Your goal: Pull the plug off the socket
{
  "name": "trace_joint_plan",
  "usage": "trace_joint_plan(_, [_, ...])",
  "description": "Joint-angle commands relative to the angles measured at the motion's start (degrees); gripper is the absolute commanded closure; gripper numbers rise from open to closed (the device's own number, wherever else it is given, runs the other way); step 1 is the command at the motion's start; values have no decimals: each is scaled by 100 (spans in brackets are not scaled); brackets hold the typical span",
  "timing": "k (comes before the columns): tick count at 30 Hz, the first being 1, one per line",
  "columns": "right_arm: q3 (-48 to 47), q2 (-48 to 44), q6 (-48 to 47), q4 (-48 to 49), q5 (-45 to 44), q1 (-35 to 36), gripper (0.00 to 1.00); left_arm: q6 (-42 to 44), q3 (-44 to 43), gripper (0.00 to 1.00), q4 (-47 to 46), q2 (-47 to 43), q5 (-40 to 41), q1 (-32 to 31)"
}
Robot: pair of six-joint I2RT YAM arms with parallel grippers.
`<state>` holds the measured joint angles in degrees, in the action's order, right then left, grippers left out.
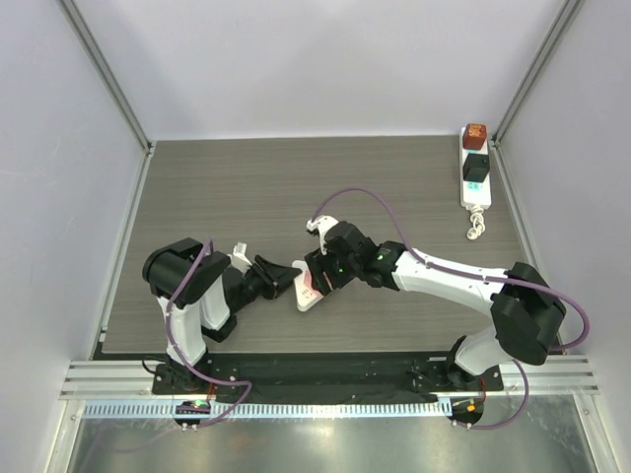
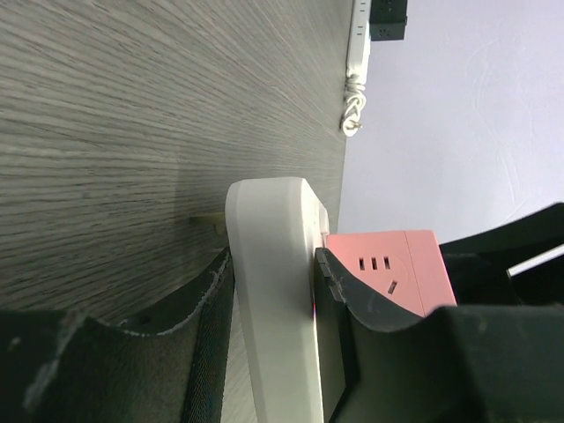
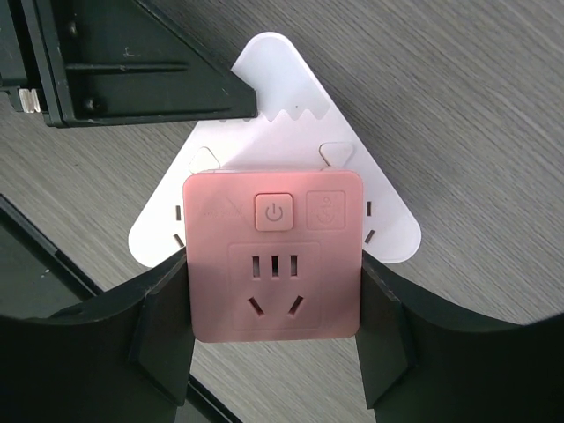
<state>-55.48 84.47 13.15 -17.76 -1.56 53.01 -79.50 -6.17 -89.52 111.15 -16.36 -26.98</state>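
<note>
1. The right gripper [image 3: 275, 333] is clamped on the two sides of a pink square plastic plug [image 3: 275, 264].
2. The plug sits flat against a white triangular plastic socket plate [image 3: 282, 79] just behind it.
3. The left gripper [image 2: 273, 300] pinches that plate's edge from the opposite side.

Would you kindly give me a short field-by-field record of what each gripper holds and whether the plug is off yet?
left gripper: shut on the edges of the white triangular socket
right gripper: shut on the two sides of the pink plug
plug state: seated flat against the socket's face, not yet off
elsewhere: power strip in the far right corner, away from both arms
</note>
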Motion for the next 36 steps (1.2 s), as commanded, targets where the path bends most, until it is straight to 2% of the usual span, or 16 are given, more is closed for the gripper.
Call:
trace_joint_plan(1, [-279,-457,258,493,543,-291,99,901,547,100,804,215,1064,0])
trace_joint_plan(5, [-393,-343,714,352,946,-616,99,989,574,100,997,-137,1336,-228])
trace_joint_plan(9, [-507,-299,908,150,965,-774,99,1095,495,100,1769,-603,1556,-386])
trace_joint_plan(11, [-490,-264,1075,97,1324,-1028,99,1165,468,100,1981,-857,1592,-457])
trace_joint_plan(16, [-323,-185,1207,-17,1203,-1065,99,1244,380,100,2561,-1201,1925,-624])
trace_joint_plan(19, [-331,-255,1164,-210,527,-1004,99,1227,336,100,2781,-1324,2075,-721])
trace_joint_plan(23, [-454,-413,673,-676,-1308,-583,99,1253,310,100,2966,-1456,2163,-791])
trace_joint_plan(28, [-402,-282,794,-615,-794,-625,99,1315,231,100,3265,-1605,2225,-835])
trace_joint_plan(29, [-306,-290,890,-519,-532,-687,99,1323,222,100,3282,-1632,2242,-861])
trace_joint_plan(30, [-218,-343,1205,-379,263,-835,99,1324,222,100,3291,-1641,2260,-870])
trace_joint_plan(32, [36,-413,1479,131,988,-1186,99,1332,204,100,3344,-1702,2295,-914])
trace_joint_plan(34, [81,-466,1638,220,1254,-1311,99,1350,187,100,3493,-1755,2330,-931])
trace_joint_plan(36, [108,-536,1577,203,1106,-1338,99,1376,178,100,3590,-1825,2365,-940])
